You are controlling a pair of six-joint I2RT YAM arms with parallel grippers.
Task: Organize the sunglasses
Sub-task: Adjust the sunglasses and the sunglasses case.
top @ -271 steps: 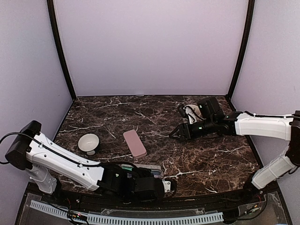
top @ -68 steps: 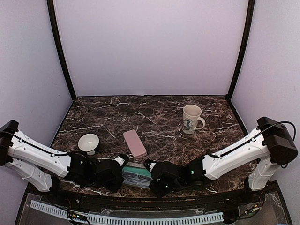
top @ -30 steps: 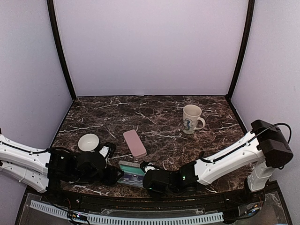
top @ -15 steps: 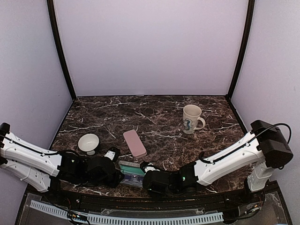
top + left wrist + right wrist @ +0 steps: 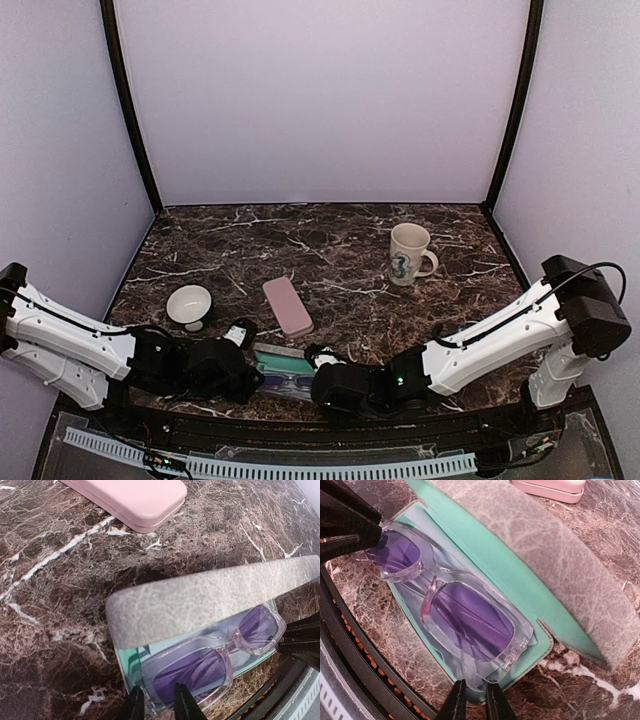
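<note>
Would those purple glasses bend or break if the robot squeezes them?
Probably stiff: the sunglasses have a chunky clear frame. Likely light and slippery, since the plastic looks smooth and glossy. The narrow bridge may crack under hard squeezing.

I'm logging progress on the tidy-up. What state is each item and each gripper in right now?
grey case: lid open.
sunglasses: folded, lying inside the grey case.
pink case: shut.
mug: upright.
bowl: upright.
left gripper: closing on one end of the sunglasses.
right gripper: fingers close together at the other end; grip unclear.
</note>
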